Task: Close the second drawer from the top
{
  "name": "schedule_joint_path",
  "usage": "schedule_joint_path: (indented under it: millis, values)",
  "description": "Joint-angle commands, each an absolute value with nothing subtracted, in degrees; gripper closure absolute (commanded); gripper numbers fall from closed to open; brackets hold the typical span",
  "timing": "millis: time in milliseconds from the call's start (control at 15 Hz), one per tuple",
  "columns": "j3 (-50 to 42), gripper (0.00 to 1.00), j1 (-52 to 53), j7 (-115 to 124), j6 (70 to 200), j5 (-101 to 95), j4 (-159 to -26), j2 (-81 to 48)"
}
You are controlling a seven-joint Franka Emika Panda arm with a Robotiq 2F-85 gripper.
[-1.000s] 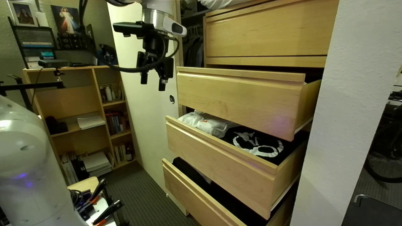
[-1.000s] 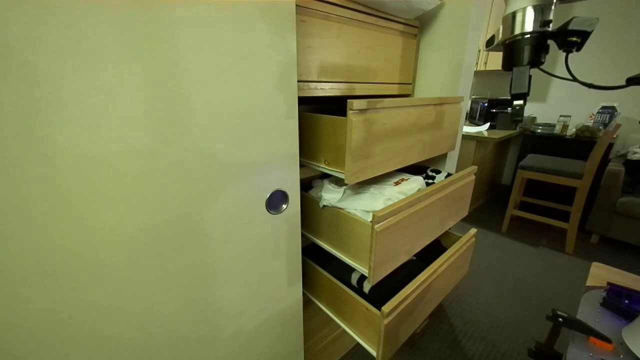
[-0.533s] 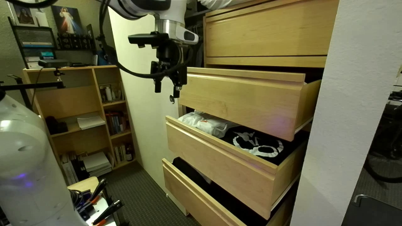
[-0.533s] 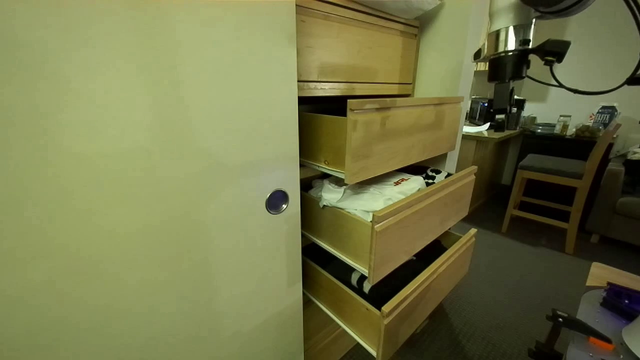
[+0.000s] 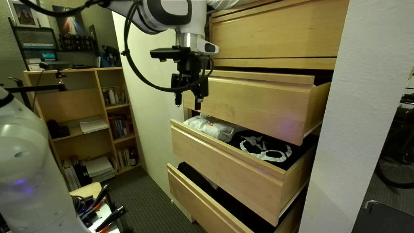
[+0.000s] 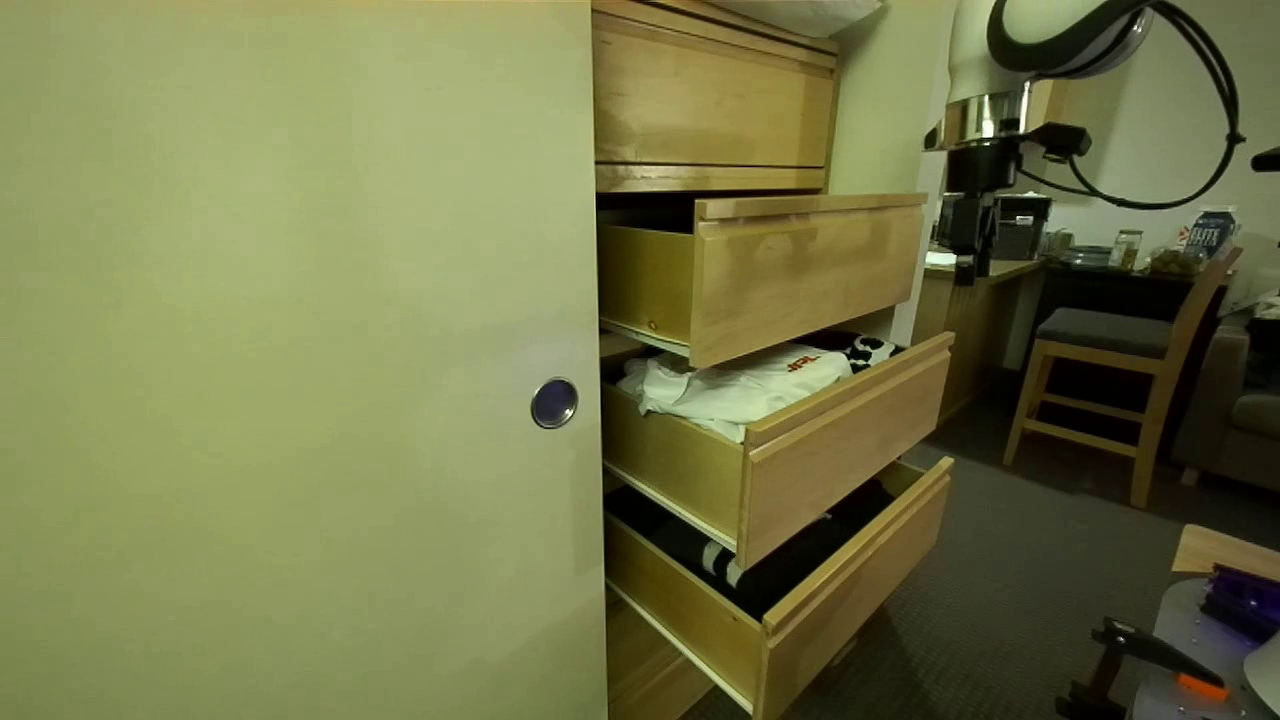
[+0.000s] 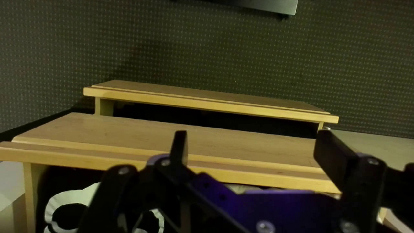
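The second drawer from the top is pale blond wood with a plain flat front. It shows in both exterior views (image 5: 255,103) (image 6: 810,270), pulled out beneath the closed top drawer. My gripper (image 5: 188,103) overlaps the left part of its front in an exterior view. In an exterior view (image 6: 970,270) the gripper stands out in front of the drawer front, with a gap between them. In the wrist view the gripper (image 7: 250,142) has its black fingers wide apart, with nothing between them. I cannot make out the second drawer in the wrist view.
Below, the third drawer (image 5: 226,171) is pulled out and holds white and black cloth. The lowest drawer (image 5: 200,200) is also out, with dark contents. A pale sliding door (image 6: 300,350) stands beside the cabinet. A white wall (image 5: 352,129) borders its other side.
The arm has moved down and sideways, rightward in one exterior view and leftward in another, bringing the gripper closer to the second drawer's front. The drawers have not moved.
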State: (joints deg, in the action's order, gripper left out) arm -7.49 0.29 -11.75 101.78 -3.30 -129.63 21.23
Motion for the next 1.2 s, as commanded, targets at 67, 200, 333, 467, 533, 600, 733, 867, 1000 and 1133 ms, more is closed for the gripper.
schedule_joint_path:
  millis: [67, 200, 333, 467, 533, 600, 733, 867, 1000, 1133]
  values:
    - [-7.6, 0.0, -1.3, -14.0, 104.8, -4.2, -125.7, 16.1]
    - [-7.7, 0.0, -1.7, -14.3, 105.5, -4.2, -123.9, 14.0]
    - [-8.0, 0.0, -2.1, -14.8, 106.2, -4.2, -122.2, 11.9]
    - [-8.2, 0.0, -2.6, -15.5, 107.1, -4.6, -120.4, 9.7]
    - [-8.3, 0.0, -2.8, -15.9, 107.6, -4.7, -119.8, 9.0]
    - [-8.3, 0.0, -3.1, -16.3, 108.3, -5.1, -118.8, 7.9]
    - [-8.4, 0.0, -3.5, -17.0, 109.3, -5.5, -116.9, 5.8]
    - [-8.3, 0.0, -3.9, -17.5, 110.7, -6.3, -115.3, 4.2]
    - [-8.2, 0.0, -4.2, -17.8, 112.7, -7.3, -114.0, 2.7]
    - [-8.1, 0.0, -4.3, -17.9, 114.6, -8.0, -113.1, 1.5]
